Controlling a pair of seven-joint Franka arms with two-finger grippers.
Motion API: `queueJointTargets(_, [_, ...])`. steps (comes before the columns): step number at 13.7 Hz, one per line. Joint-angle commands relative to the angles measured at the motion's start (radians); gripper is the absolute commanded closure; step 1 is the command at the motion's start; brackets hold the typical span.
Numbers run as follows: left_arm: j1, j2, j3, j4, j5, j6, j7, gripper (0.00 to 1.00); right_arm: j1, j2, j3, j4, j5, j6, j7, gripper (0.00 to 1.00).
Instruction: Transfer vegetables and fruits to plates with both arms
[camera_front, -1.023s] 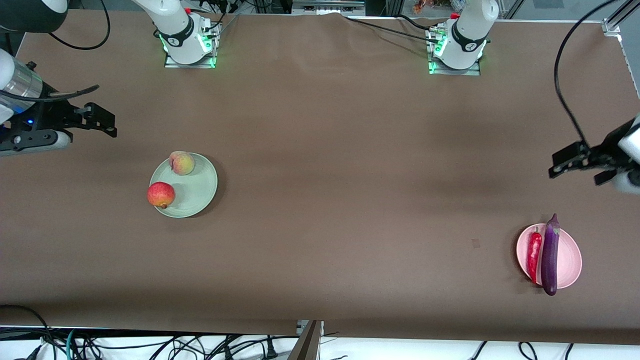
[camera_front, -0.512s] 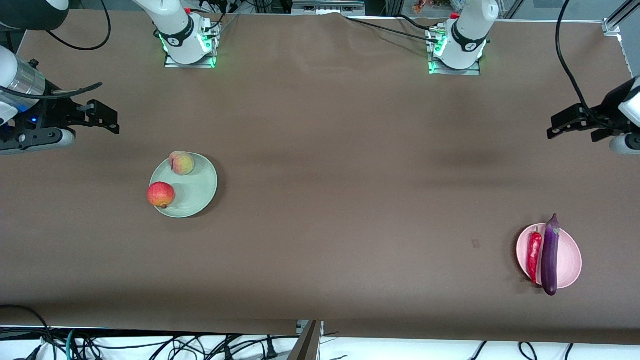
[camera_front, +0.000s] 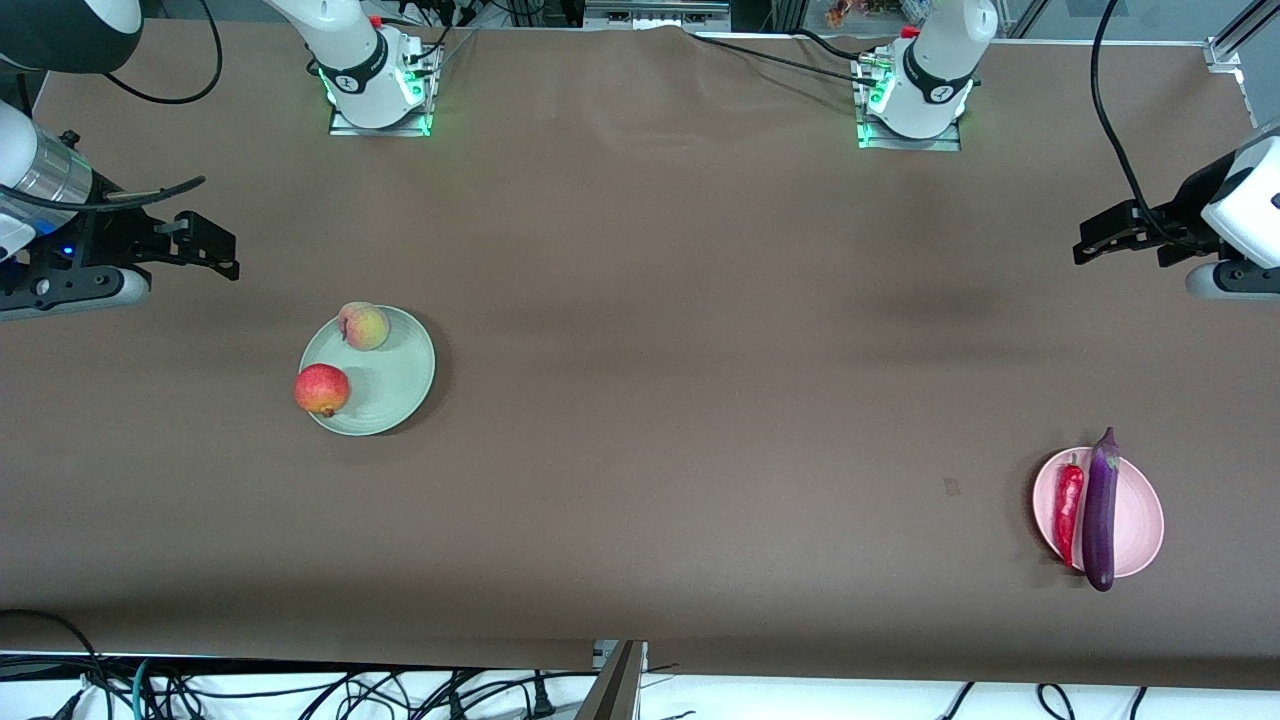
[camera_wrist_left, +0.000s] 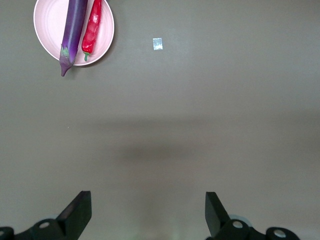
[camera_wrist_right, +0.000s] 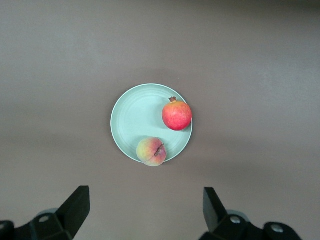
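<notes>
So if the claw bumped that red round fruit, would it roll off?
Probably. The red fruit looks round and sits right at the rim of the green plate, partly overhanging it. Its skin looks smooth, so it might slip too. Its small nub might stop it rolling far.

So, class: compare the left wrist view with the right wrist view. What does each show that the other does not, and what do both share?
Only the left wrist view shows the pale pink round plate carrying the long glossy purple eggplant and the curved red chili pepper. Only the right wrist view shows the pale green round plate with the round red fruit and the yellow-pink peach. Both show brown tabletop and an open, empty black pincer.
</notes>
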Motion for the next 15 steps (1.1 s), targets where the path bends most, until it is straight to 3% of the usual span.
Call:
queueJointTargets(1, [-0.002,0.002,-0.005,0.009,0.006,0.011,-0.015,0.00,-0.006,0.008,0.005,0.025,0.004,-0.004,-0.009,0.00])
queueJointTargets(15, [0.010,0.009,0.004,0.010,0.003,0.011,-0.014,0.00,-0.004,0.008,0.005,0.024,0.005,-0.004,-0.009,0.00])
